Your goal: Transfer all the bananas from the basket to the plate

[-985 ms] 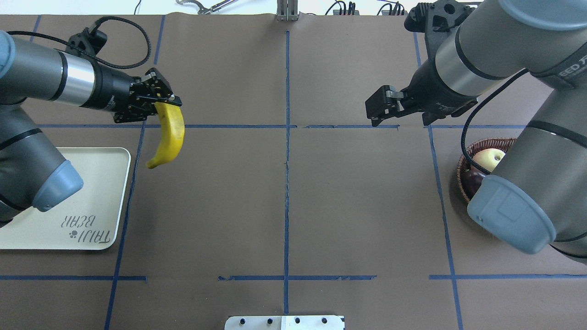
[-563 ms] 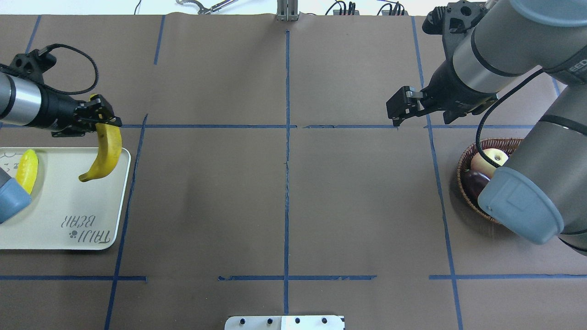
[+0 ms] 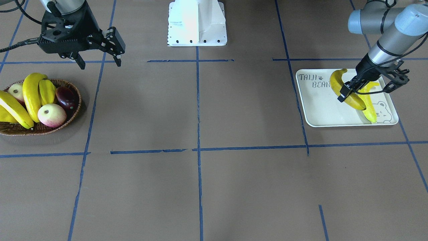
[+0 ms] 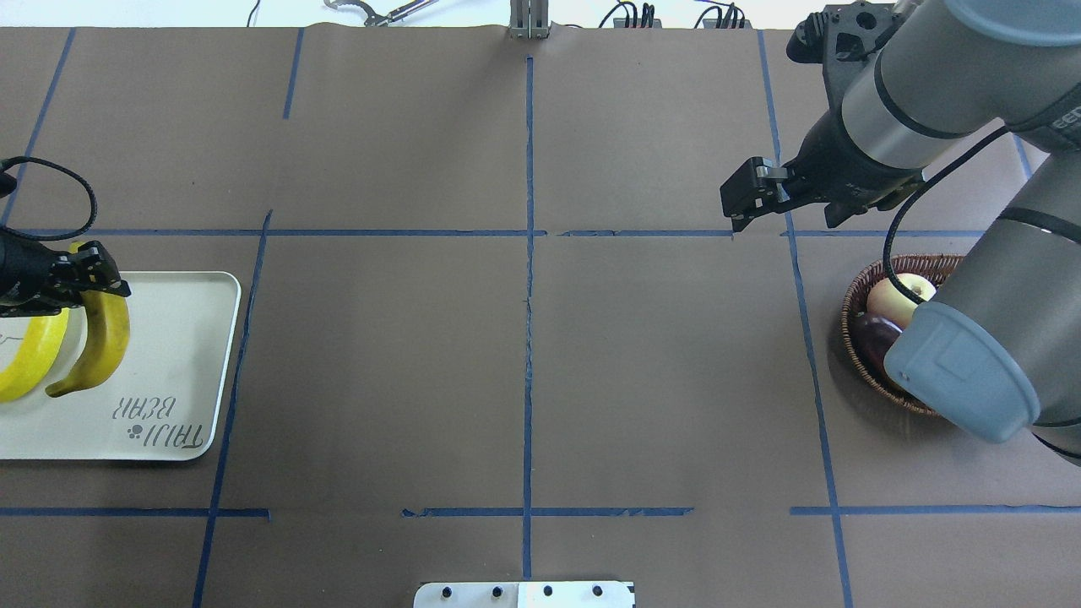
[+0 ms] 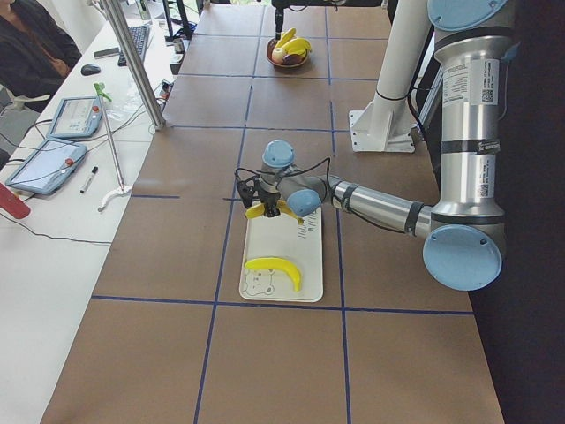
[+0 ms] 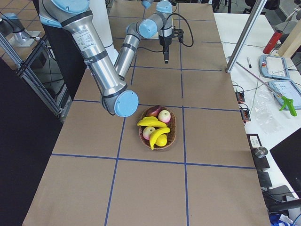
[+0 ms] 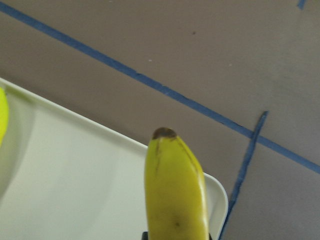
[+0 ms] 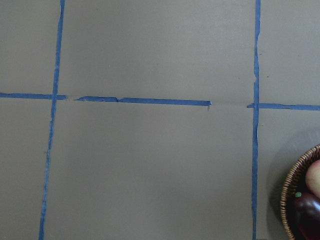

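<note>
The left gripper (image 5: 267,210) holds a banana (image 5: 253,212) over the plate (image 5: 267,245).

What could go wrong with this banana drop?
1. The left gripper holds a long yellow banana by its middle, close beside the other yellow banana lying on the flat white tray; released, it may land on that one and roll.
2. In the brown wicker basket, remaining bananas lie against round fruit; the open right gripper may dislodge them.

Lighting: even, diffuse light is falling across the table (image 4: 380,380), soft shadow pooling beside the basket (image 3: 20,129), the left-wrist banana (image 7: 175,195) blurring slightly.
</note>
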You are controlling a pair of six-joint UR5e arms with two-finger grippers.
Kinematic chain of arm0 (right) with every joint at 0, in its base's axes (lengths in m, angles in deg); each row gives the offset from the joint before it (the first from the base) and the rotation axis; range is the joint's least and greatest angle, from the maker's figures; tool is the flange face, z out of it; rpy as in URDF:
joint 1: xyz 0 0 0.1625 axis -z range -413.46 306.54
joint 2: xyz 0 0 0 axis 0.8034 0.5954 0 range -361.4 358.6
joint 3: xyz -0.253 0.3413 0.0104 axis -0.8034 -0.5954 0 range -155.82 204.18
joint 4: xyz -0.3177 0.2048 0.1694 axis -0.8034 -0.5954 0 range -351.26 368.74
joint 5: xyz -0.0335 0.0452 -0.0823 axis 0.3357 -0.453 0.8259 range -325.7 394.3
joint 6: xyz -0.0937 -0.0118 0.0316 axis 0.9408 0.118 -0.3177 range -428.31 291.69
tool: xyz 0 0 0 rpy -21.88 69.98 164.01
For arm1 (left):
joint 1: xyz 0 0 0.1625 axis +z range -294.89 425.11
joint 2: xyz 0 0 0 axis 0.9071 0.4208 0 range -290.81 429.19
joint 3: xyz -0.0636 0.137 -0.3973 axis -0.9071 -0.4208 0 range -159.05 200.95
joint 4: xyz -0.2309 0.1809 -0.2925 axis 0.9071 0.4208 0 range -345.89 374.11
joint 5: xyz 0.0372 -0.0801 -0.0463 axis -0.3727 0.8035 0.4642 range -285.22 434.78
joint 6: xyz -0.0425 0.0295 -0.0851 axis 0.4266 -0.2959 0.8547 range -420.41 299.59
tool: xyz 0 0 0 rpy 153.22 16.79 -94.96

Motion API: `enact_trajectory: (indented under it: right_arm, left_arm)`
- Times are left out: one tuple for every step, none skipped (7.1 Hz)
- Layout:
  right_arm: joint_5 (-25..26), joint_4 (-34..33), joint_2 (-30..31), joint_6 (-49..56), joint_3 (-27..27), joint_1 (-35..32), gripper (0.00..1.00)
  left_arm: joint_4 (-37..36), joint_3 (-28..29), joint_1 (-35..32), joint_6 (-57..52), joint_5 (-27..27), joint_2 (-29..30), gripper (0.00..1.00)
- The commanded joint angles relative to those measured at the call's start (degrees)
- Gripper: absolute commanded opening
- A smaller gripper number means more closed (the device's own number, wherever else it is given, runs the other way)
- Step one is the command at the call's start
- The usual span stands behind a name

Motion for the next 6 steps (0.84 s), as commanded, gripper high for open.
enact_trajectory:
  right_arm:
    - [-0.09,0.27,0.68,0.0,-0.13,0.07,1.0]
    - [-0.09,0.27,0.59,-0.08,-0.83,0.16,1.0]
    - [-0.09,0.27,0.59,-0.08,-0.83,0.16,1.0]
    - [-0.43,0.27,0.59,-0.08,-0.83,0.16,1.0]
    - [-0.52,0.27,0.5,-0.17,-0.75,0.16,1.0]
    - [-0.53,0.27,0.5,-0.17,-0.66,0.16,1.0]
  left_arm:
    - [-0.09,2.14,0.11,-0.07,-0.29,-1.09,0.0]
    - [-0.09,3.54,0.37,-0.25,-1.33,-1.09,0.0]
    - [-0.09,5.04,0.55,-1.9,-2.73,-0.92,0.0]
    - [-0.09,5.84,0.29,-5.14,-2.75,-0.83,0.0]
    - [0.0,6.89,0.2,-6.39,-2.84,-0.83,0.0]
    - [0.0,6.98,0.29,-6.4,-2.84,-0.83,0.0]
